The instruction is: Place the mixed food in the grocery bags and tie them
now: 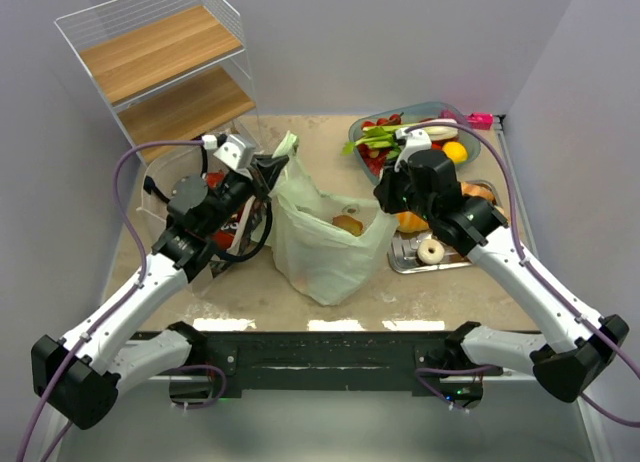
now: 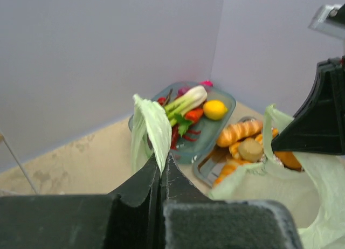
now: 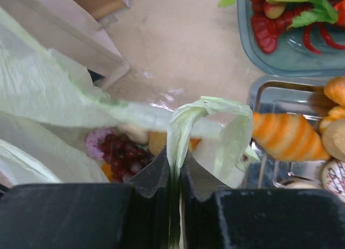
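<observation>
1. My left gripper is clenched. Its fingers press flat together on a strip of the pale-green bag, and that handle pokes up above the tips in the left wrist view.
2. My right gripper is grasping too. The bag's other handle loops over and runs down between the two fingers, pinched tight.
3. The bag stands in the middle of the table, between the two arms. Its mouth is stretched open, one handle drawn out to each side.
4. Looking in from the right wrist, I see dark grapes low in the bag with something orange beside them. From above, a brown bread roll sits near the top.
5. Just right of the bag is the metal tray, not yet emptied. A striped croissant and a doughnut lie on it.
6. Behind that, in the far right corner, is the blue tray. It holds a leek, a lemon and a red pepper.
7. Left of the bag is the beige tote, largely hidden under my left arm in the top view. I cannot tell what is in it.
8. A wire shelf with wooden boards stands in the back left corner.
</observation>
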Available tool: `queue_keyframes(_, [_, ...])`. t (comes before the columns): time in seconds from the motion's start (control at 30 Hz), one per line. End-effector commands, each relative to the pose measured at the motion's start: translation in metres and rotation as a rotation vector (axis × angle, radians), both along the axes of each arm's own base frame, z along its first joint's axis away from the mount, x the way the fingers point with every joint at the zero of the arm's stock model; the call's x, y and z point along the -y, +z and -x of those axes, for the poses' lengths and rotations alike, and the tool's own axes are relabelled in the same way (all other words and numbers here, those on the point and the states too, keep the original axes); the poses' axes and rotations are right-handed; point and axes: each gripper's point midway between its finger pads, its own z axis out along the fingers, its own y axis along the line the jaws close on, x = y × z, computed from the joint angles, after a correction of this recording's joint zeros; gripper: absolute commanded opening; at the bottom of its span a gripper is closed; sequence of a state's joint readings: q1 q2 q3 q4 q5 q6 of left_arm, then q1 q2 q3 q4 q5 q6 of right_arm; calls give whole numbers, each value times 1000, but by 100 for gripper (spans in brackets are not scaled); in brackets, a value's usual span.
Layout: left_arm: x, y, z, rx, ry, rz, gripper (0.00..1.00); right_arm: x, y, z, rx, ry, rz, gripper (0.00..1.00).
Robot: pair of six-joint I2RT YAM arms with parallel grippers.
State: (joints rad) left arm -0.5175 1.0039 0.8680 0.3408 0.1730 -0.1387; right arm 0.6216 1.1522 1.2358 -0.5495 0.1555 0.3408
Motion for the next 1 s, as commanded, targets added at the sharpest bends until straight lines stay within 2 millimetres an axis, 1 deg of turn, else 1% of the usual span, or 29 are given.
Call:
queue_keyframes(0.0, [-10,10,14,40,10,46,0,14,35,5,77,-44,-28,42])
queue_keyframes(0.03, [-12,15,19,48,8,57,0,16,39,7,81,-43,-24,66])
queue_keyframes(0.07, [-13,15,21,49,6,61,0,18,54,7,109,-48,-39,76])
queue_keyframes(0.1, [-14,14,22,46,8,63,0,20,62,7,127,-56,-42,83])
queue_keyframes(0.13, [-16,18,26,50,2,76,0,22,70,8,139,-55,-43,91])
queue_keyframes(0.17, [-16,18,28,51,-2,79,0,22,89,9,174,-52,-67,94])
queue_keyframes(0.23, [-15,23,34,56,-24,90,0,20,107,10,209,-38,-93,98])
queue_keyframes(0.27, [-15,23,36,56,-29,90,3,18,123,11,241,-28,-118,99])
queue_keyframes(0.3, [-16,26,39,59,-32,92,20,17,131,12,261,-14,-129,99])
queue_keyframes(0.33, [-17,27,41,62,-38,89,30,8,140,11,279,18,-155,99])
queue_keyframes(0.37, [-17,28,43,62,-37,86,41,4,151,11,301,37,-174,99])
queue_keyframes(0.4, [-20,30,47,64,-33,85,63,-2,156,10,308,62,-186,99])
queue_keyframes(0.43, [-20,30,48,72,-37,72,71,-15,164,8,316,113,-213,99])
queue_keyframes(0.47, [-21,31,51,76,-42,63,78,-24,166,7,313,147,-227,99])
queue_keyframes(0.5, [-21,32,54,69,-48,50,88,-31,168,3,309,159,-245,99])
queue_keyframes(0.53, [-20,31,56,71,-63,32,92,-46,177,8,320,237,-284,99])
queue_keyframes(0.57, [-18,25,57,48,-71,5,95,-59,172,2,305,266,-290,99])
queue_keyframes(0.6, [-19,28,57,53,-71,-9,98,-69,172,2,305,294,-300,99])
queue_keyframes(0.63, [-19,26,57,58,-78,-34,98,-77,178,0,324,318,-309,99])
queue_keyframes(0.67, [-19,21,56,40,-79,-54,99,-87,169,-10,310,322,-287,99])
queue_keyframes(0.7, [-18,19,54,37,-82,-67,100,-93,166,-14,313,327,-267,99])
queue_keyframes(0.73, [-17,18,53,36,-90,-75,100,-94,169,-18,319,323,-263,99])
queue_keyframes(0.77, [-16,17,53,32,-100,-78,100,-93,166,-26,319,295,-248,99])
queue_keyframes(0.8, [-15,15,52,25,-108,-82,100,-97,157,-35,298,274,-227,99])
queue_keyframes(0.87, [-9,14,54,19,-143,-81,100,-88,150,-44,272,221,-185,99])
queue_keyframes(0.9, [-5,10,54,4,-167,-83,100,-84,146,-48,264,193,-168,99])
queue_keyframes(0.93, [-2,9,54,-4,-181,-84,100,-80,139,-49,248,177,-162,99])
queue_keyframes(0.97, [0,8,54,-8,-192,-82,100,-73,136,-53,240,161,-167,99])
